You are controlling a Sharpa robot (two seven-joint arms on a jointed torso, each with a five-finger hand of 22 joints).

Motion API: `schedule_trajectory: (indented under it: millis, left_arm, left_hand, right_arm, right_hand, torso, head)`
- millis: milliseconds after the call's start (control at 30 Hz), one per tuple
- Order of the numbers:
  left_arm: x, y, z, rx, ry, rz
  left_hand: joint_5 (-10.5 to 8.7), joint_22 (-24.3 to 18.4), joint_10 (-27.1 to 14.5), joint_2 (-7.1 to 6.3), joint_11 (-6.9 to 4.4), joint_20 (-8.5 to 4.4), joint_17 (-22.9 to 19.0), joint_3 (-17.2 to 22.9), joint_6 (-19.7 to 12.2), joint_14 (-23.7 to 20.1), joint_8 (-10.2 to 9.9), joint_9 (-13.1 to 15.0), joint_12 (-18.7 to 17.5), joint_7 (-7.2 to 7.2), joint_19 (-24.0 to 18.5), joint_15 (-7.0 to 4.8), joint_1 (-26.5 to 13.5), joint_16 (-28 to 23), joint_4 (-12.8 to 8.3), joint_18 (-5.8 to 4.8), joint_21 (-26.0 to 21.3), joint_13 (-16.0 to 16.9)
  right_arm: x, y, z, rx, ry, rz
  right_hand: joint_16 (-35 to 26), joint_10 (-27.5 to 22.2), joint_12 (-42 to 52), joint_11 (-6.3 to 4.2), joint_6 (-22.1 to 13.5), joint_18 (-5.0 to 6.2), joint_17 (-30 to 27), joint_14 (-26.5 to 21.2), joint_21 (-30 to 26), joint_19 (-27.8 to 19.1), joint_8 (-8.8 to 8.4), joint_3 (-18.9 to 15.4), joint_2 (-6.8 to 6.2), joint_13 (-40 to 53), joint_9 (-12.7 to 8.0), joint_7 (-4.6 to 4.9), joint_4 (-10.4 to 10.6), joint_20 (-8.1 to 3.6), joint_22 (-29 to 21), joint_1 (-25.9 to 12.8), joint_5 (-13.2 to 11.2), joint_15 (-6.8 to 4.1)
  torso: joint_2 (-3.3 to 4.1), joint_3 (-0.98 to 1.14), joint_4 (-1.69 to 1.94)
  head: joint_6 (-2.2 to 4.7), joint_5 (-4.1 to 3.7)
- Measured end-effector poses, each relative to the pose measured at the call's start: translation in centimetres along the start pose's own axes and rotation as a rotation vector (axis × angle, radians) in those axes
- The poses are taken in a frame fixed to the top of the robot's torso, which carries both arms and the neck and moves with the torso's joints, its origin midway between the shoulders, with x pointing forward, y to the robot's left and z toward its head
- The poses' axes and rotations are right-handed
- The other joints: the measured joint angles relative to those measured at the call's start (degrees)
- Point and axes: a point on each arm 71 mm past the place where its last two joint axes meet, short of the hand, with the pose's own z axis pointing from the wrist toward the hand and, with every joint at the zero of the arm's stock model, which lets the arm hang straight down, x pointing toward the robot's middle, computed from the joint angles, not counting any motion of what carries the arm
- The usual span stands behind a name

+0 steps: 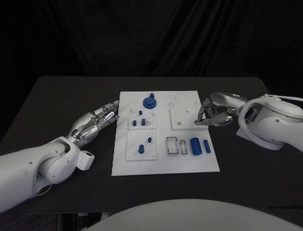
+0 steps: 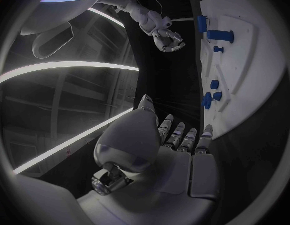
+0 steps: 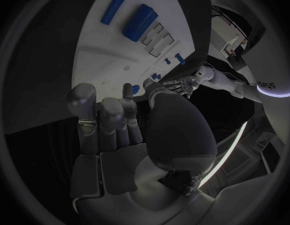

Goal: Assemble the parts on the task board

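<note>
Two white robot arms flank the white rectangular task board (image 1: pixel 164 166), which lies in the middle of the black tabletop (image 1: pixel 54 96). The silver left hand (image 1: pixel 96 121) rests at the board's left edge, fingers (image 1: pixel 108 109) extended, slightly apart, holding nothing. The silver right hand (image 1: pixel 217 111) hovers at the board's right edge; fingers curled inward, apparently empty.

No part is yet grasped, so the step in hand appears to be the first reach. To do it well, the right hand should probably open before descending, approach the nearest loose cylinder from above, and pinch it across its width without nudging its neighbour.

Count, head view: one round blue knob (image 1: pixel 150 101) standing near the far edge; two upright-lying blue cylinders (image 1: pixel 195 146) at the near right; roughly four small blue pieces (image 1: pixel 142 149) on the left-hand panels, exact number uncertain.
</note>
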Motion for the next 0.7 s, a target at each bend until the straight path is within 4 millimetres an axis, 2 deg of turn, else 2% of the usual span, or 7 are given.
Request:
schedule_trajectory:
  millis: [67, 133, 167, 200, 367, 433, 700]
  left_arm:
    - [0.0, 0.0, 0.0, 0.0, 0.0, 0.0]
    - [0.0, 0.0, 0.0, 0.0, -0.001, 0.001]
    - [-0.1, 0.0, 0.0, 0.0, -0.001, 0.001]
    - [-0.1, 0.0, 0.0, -0.001, -0.002, 0.001]
    - [-0.1, 0.1, -0.1, -0.002, -0.003, 0.001]
    - [-0.1, 0.1, -0.1, -0.003, -0.003, 0.001]
    - [-0.2, 0.2, -0.2, -0.005, -0.006, 0.001]
  left_hand:
    - [0.0, 0.0, 0.0, 0.0, 0.0, 0.0, 0.0, 0.0, 0.0, 0.0, 0.0, 0.0, 0.0, 0.0, 0.0, 0.0, 0.0, 0.0, 0.0, 0.01, 0.0, 0.0]
    - [0.0, 0.0, 0.0, 0.0, 0.0, 0.0, 0.0, 0.0, 0.0, 0.0, 0.0, 0.0, 0.0, 0.0, 0.0, 0.0, 0.0, 0.0, 0.0, 0.0, 0.0, 0.0]
    - [0.0, 0.0, 0.0, 0.0, 0.0, 0.0, 0.0, 0.0, 0.0, 0.0, 0.0, 0.0, 0.0, 0.0, 0.0, 0.0, 0.0, 0.0, 0.0, 0.0, 0.0, 0.0]
    - [0.17, 0.0, 0.0, 0.12, 0.0, 0.0, 0.0, 0.0, 0.0, 0.0, 0.0, 0.0, 0.0, 0.0, 0.0, 0.0, 0.12, 0.0, 0.0, 0.0, 0.0, 0.0]
    - [0.27, 0.01, 0.0, 0.25, 0.0, 0.0, 0.01, 0.0, 0.0, 0.0, 0.0, 0.0, 0.0, 0.0, 0.0, 0.0, 0.25, 0.0, 0.0, 0.0, 0.0, 0.0]
    - [0.27, 0.0, 0.0, 0.25, 0.0, 0.0, 0.01, 0.0, 0.0, 0.0, 0.0, 0.0, 0.0, 0.0, 0.0, 0.0, 0.25, 0.0, 0.0, 0.0, 0.0, 0.0]
    - [0.27, 0.01, 0.0, 0.25, 0.0, 0.0, 0.03, 0.0, 0.0, 0.0, 0.0, 0.0, 0.0, 0.0, 0.0, 0.0, 0.25, 0.0, 0.0, 0.0, 0.0, 0.0]
  right_arm:
    - [0.8, -0.4, -0.2, 0.043, 0.022, -0.01]
    - [1.3, -0.6, -0.3, 0.07, 0.036, -0.023]
    - [1.6, -0.7, -0.3, 0.081, 0.041, -0.031]
    - [1.9, -0.7, -0.3, 0.094, 0.048, -0.041]
    - [3.2, -0.7, -0.5, 0.128, 0.073, -0.076]
    - [3.6, -0.5, -0.5, 0.135, 0.08, -0.089]
    - [4.6, 0.1, -0.3, 0.142, 0.09, -0.129]
  right_hand:
    - [6.69, 8.75, 9.03, -0.63, 0.11, -2.27, 9.81, 1.54, 9.95, 1.31, 1.0, -0.18, -0.32, 14.03, 0.37, -0.58, 0.16, -0.66, 0.0, -3.09, -0.36, -0.64]
    - [10.61, 11.34, 13.26, -0.86, -0.15, -2.76, 15.69, 1.82, 15.44, 1.57, 1.5, -0.18, -0.72, 17.21, 0.55, -0.85, 0.16, -0.91, 0.0, -5.34, -0.43, -0.92]
    - [12.4, 11.55, 15.03, -1.08, -0.15, -3.62, 18.05, 1.82, 18.67, 1.57, 1.81, -0.18, -1.2, 17.63, 0.62, -0.85, 0.16, -0.92, 0.0, -6.32, -0.44, -0.92]
    - [13.55, 11.64, 15.74, -1.16, -0.15, -3.97, 19.0, 1.82, 20.94, 1.58, 1.91, -0.14, -1.69, 17.82, 0.66, -0.85, 0.2, -0.93, 0.0, -6.91, -0.43, -0.92]
    - [15.86, 11.64, 16.09, -1.16, -0.36, -4.01, 19.62, 1.82, 26.49, 1.66, 2.58, 0.01, -2.61, 17.91, 0.74, -1.05, 0.35, -1.23, 0.04, -9.12, -0.43, -0.92]
    - [16.64, 11.64, 16.09, -1.16, -0.15, -4.85, 19.62, 2.02, 27.94, 1.57, 2.92, -0.11, -2.79, 17.9, 0.8, -1.26, 0.48, -1.32, 0.04, -10.0, -0.43, -1.16]
    - [17.65, 11.64, 16.09, -1.16, 0.79, -4.85, 19.61, 1.83, 30.25, 1.58, 4.25, -0.63, -3.61, 17.9, 1.61, -1.76, 0.65, -1.73, 0.04, -13.0, -1.73, -1.75]
  torso:
    - [0.05, 0.0, -0.01]
    - [0.12, 0.0, 0.01]
    - [0.14, 0.0, 0.02]
    - [0.14, 0.0, 0.02]
    - [0.12, 0.04, -0.04]
    - [0.12, 0.07, -0.04]
    - [0.11, 0.14, -0.06]
  head:
    - [0.0, -0.58]
    - [0.0, -1.07]
    - [0.0, -1.25]
    - [0.0, -1.41]
    - [0.0, -2.01]
    - [0.0, -2.25]
    - [0.0, -2.94]
